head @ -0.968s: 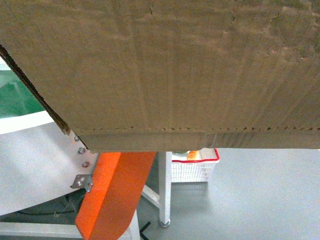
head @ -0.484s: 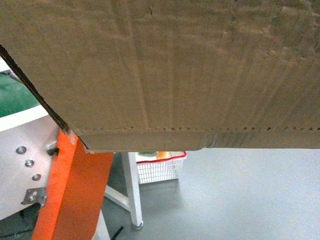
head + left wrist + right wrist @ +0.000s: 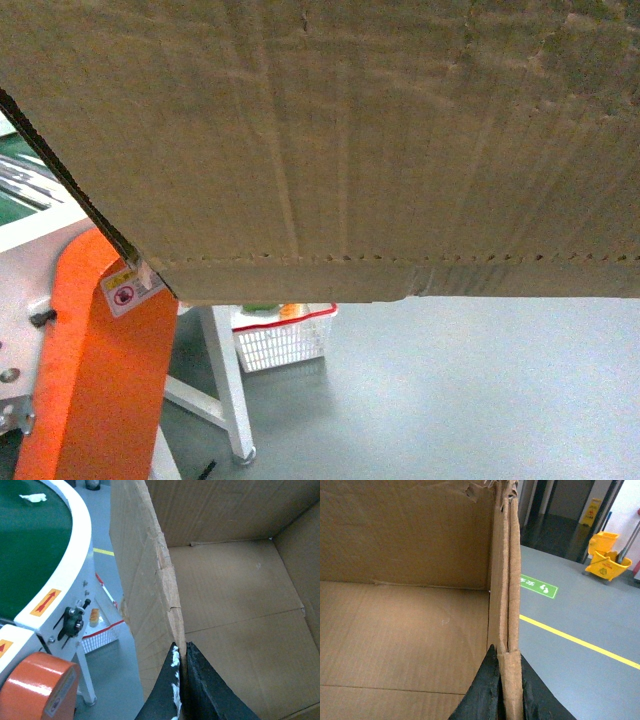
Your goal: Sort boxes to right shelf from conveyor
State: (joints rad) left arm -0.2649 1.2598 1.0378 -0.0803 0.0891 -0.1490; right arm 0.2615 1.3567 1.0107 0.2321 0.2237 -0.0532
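Both grippers are clenched on the carton (image 3: 340,140): the left gripper (image 3: 181,652) pinches its left wall, the right gripper (image 3: 506,655) its doubled right wall, each with one finger inside and one outside. The empty box hangs lifted in front of the head camera, clear of the conveyor (image 3: 30,545), which lies beside and below it to the left. To carry it well, I judge both pinches should travel level and in step, since the torn rims could tear further. Compared with a second ago, the orange housing (image 3: 95,380) and white basket (image 3: 280,335) have slid leftward while the carton looks unchanged, suggesting the base is swinging right.
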